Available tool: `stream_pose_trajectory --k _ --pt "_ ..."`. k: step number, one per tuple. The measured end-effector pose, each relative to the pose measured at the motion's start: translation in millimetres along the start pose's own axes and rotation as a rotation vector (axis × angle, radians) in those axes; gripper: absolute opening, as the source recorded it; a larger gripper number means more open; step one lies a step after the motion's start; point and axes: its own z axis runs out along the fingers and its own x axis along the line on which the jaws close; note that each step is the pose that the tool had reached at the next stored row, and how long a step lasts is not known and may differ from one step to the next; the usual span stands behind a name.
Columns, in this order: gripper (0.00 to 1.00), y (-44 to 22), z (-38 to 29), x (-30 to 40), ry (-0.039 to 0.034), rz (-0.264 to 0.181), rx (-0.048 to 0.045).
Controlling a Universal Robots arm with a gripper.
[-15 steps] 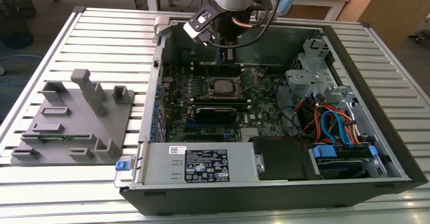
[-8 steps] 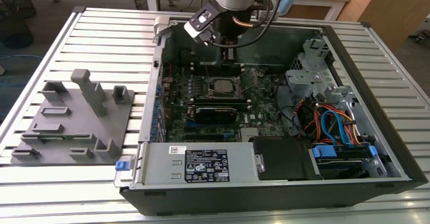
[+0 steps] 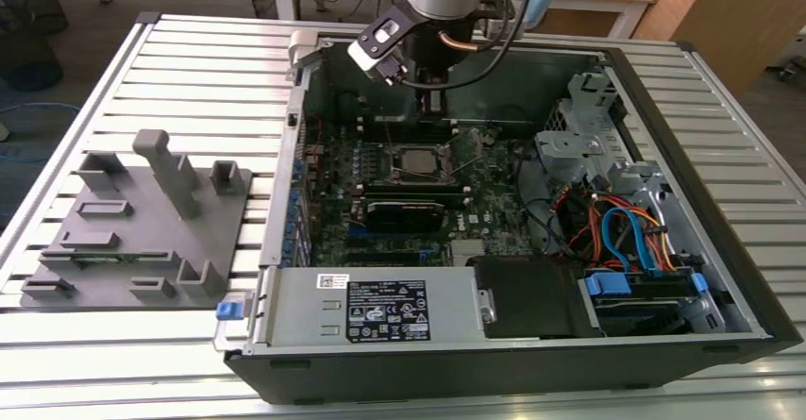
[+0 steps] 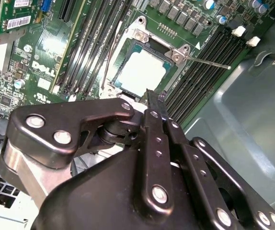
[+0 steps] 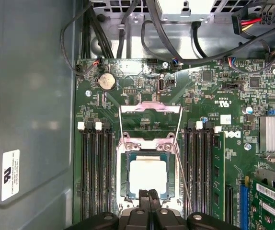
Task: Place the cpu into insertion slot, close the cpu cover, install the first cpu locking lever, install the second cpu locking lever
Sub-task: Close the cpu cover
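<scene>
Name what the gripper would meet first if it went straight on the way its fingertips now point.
Probably the cpu lying in the insertion slot, near its edge; the gripper hangs over it, though depth is unclear.

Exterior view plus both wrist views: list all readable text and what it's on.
No text reads surely enough to quote.
Black label on the power supply: white print, too small.
White sticker on the case wall: too small.
Barcode stickers on a green card: too small.
White logo on the motherboard: a maker's mark, no other words legible.
</scene>
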Motion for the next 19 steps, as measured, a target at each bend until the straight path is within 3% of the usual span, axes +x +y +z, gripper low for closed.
stream_pose_trajectory --k 6,12,19 --pt "0.10 5.4 0.1 0.0 0.0001 0.000 0.0022" --pt "0.10 6.0 -4.1 0.2 -0.0002 0.000 0.0089" --pt "0.10 9.0 -3.9 0.2 -0.0001 0.000 0.0093"
